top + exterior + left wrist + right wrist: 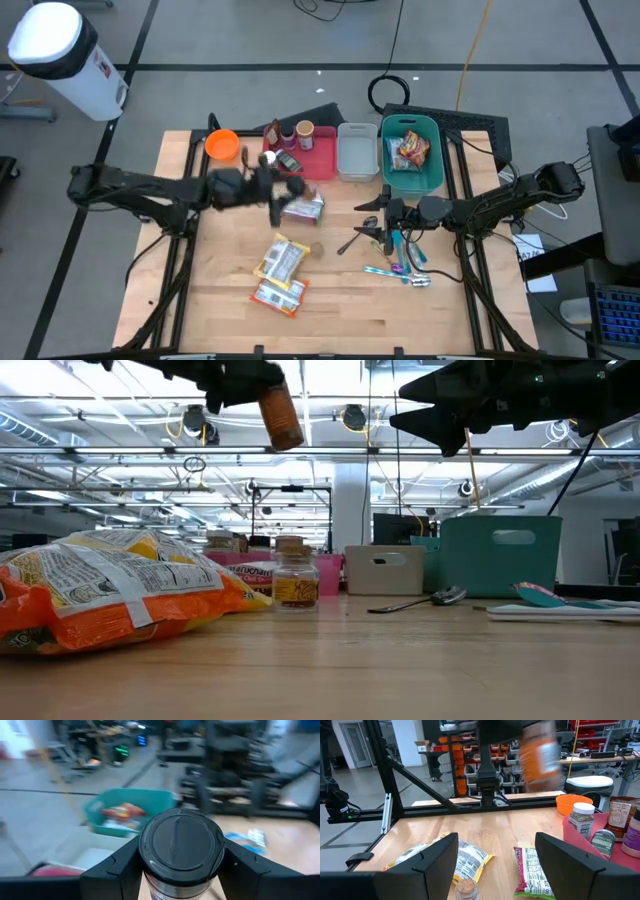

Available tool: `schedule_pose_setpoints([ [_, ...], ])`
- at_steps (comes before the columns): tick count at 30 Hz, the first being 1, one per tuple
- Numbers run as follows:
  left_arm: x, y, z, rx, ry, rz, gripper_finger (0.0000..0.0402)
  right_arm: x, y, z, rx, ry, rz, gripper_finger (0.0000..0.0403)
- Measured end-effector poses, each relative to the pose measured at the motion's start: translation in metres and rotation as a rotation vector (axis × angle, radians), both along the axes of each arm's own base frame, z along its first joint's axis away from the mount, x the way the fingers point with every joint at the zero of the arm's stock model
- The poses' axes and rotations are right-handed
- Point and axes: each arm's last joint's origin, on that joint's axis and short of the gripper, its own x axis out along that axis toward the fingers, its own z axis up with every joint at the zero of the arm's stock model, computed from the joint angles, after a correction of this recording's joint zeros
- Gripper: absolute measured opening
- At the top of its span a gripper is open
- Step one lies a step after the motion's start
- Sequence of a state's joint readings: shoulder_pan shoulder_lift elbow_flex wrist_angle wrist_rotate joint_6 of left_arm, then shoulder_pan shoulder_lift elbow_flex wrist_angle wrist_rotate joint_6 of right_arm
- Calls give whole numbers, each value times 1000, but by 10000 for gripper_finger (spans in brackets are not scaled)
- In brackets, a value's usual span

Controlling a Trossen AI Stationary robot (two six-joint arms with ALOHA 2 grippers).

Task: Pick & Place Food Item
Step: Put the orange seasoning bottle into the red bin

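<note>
High view: the left gripper (268,186) holds a spice jar (274,196) in the air near the red tray (318,160), above the table (340,300). The picture is smeared there, so a fast swing could loosen the jar, and a drop would land on the silver packet (304,207) beside it. The right gripper (378,218) waits open and empty over the utensils. I count two bins, one orange bowl (221,144) and three snack bags on the wood.

Low view: the jar (280,414) hangs tilted, high above the table; one small jar (295,581) stands below, and one spoon (415,601) lies nearby.

Left wrist view: the fingers (117,867) clamp the jar just under its black lid (181,845); so high a grip might let it pivot.

Right wrist view: the right fingers (432,860) stand wide apart with nothing between them. Several jars sit at the tray.
</note>
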State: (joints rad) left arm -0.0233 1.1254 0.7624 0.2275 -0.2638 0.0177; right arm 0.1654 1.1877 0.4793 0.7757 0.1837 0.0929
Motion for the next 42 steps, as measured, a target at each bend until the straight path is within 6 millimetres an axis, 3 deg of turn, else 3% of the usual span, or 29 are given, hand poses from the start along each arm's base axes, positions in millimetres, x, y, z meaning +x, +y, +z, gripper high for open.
schedule_pose_setpoints([
  [7,-3,66,-4,-30,-5,183,214,0,-1,1,1,-6,-4,256],
  [16,17,127,-45,-135,22,189,217,1,-9,-2,-3,16,-41,256],
  [26,32,160,-99,-220,107,298,223,1,-10,-2,-3,23,-43,256],
  [42,37,175,-148,-239,243,474,225,1,-10,-2,-4,24,-42,256],
])
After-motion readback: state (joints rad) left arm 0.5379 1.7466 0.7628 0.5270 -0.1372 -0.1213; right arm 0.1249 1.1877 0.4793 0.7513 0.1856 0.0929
